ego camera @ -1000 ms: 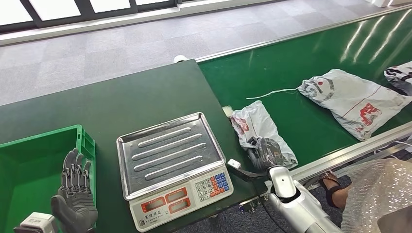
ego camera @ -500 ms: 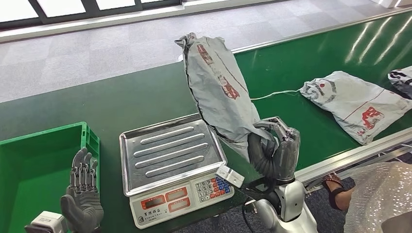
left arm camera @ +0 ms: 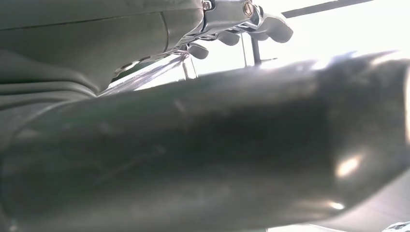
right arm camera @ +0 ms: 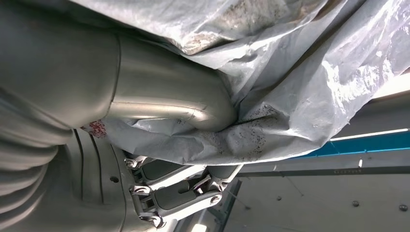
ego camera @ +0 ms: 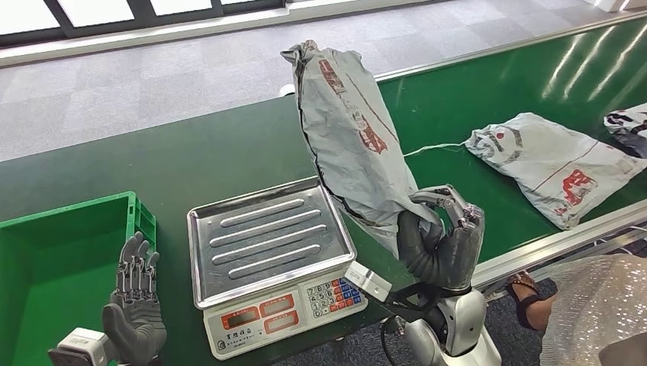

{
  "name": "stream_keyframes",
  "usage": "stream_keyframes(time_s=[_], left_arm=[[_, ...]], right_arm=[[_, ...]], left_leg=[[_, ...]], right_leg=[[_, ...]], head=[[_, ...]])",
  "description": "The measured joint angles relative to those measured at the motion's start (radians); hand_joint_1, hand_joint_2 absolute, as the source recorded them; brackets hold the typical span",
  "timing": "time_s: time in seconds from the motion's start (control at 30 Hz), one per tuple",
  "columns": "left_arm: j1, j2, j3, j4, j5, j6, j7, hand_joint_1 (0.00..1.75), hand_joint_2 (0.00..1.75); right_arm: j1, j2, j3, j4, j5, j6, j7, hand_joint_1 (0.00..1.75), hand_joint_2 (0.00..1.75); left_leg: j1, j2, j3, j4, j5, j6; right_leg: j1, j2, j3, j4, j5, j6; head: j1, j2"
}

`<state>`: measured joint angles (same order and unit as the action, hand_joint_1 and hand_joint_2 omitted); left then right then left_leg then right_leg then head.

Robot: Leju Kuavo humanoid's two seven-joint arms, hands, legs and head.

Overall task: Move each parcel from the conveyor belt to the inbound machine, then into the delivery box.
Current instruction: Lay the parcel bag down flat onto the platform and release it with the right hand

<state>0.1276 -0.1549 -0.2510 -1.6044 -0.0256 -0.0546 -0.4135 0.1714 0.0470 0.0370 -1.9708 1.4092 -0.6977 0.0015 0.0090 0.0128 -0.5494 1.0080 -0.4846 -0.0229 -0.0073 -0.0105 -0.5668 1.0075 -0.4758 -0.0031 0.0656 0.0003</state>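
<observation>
Gripping the grey parcel point(ego camera: 347, 130) upright, right hand point(ego camera: 442, 240); its wrist view shows thumb pressing plastic; left hand point(ego camera: 136, 305) open.

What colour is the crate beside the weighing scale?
The crate is bright green; it shows best in the head view, next to the scale.

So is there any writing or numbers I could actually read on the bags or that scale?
Held parcel: red printing, too crumpled to read.
Parcel on the belt: red logo marks, illegible.
Scale: small label, red display windows, too small to read; coloured keypad with readable digits 0 to 9.
Nothing else can be quoted as legible text.
</observation>
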Motion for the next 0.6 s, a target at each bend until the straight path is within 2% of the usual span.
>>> stream_keyframes(time_s=[0.5, 0.6], left_arm=[[0.0, -0.003, -0.001, 0.0, -0.004, -0.009, 0.0, 0.0, 0.0], [-0.001, -0.005, -0.006, 0.001, -0.01, -0.016, 0.0, 0.0, 0.0]], right_arm=[[0.028, 0.001, 0.0, -0.01, 0.0, 0.002, -0.003, 1.75, 1.75], [0.013, 0.001, 0.0, 0.009, -0.014, 0.032, 0.007, 1.75, 1.75]], left_leg=[[0.0, 0.0, -0.001, 0.0, 0.0, 0.0], [0.0, 0.0, -0.007, 0.0, 0.0, 0.0]], right_leg=[[0.0, 0.0, 0.0, 0.0, 0.0, 0.0], [0.0, 0.0, 0.0, 0.0, 0.0, 0.0]], head=[[0.0, 0.0], [0.0, 0.0]])
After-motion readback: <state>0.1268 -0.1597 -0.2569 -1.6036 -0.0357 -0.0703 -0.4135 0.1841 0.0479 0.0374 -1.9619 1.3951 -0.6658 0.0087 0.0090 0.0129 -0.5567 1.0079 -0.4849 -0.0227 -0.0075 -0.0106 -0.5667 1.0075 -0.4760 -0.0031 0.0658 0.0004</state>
